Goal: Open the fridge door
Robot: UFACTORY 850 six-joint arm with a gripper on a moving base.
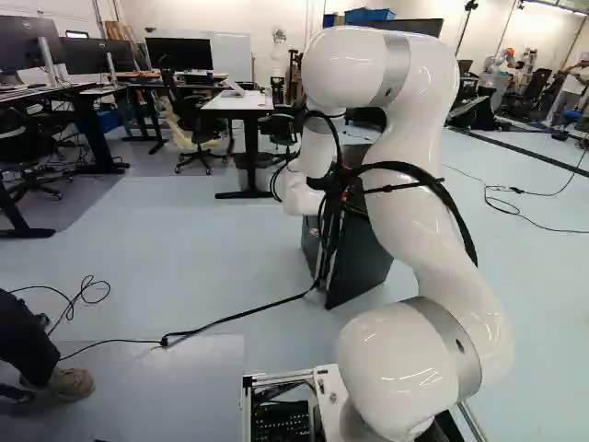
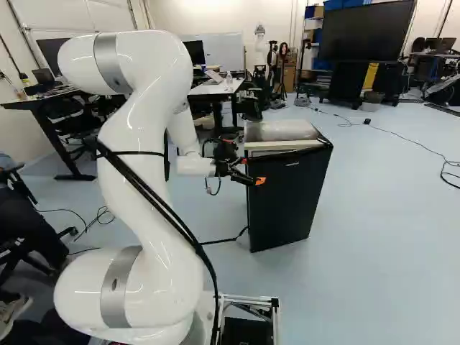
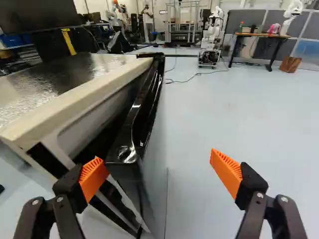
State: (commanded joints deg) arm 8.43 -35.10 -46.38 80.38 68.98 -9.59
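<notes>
The gripper [image 2: 251,180] is at the near upper corner of the small black fridge [image 2: 287,198] in the right base view. Seen from the wrist, the gripper [image 3: 157,158] stands wide open, with the black door's [image 3: 130,155] corner between its fingers. One orange pad [image 3: 93,178] is close beside that corner, on the side of the fridge body; whether it touches cannot be told. The other pad [image 3: 227,172] stands off the door's outer face. A dark gap runs between the door and the pale-edged fridge top [image 3: 65,104], so the door is slightly ajar. The arm partly hides the fridge in the left base view.
Desks [image 1: 244,103] and office chairs [image 1: 196,129] stand beyond the fridge. A black cable [image 1: 230,318] crosses the floor. A person's shoe [image 1: 72,383] shows at the left of the left base view. Another robot [image 3: 212,35] stands far off.
</notes>
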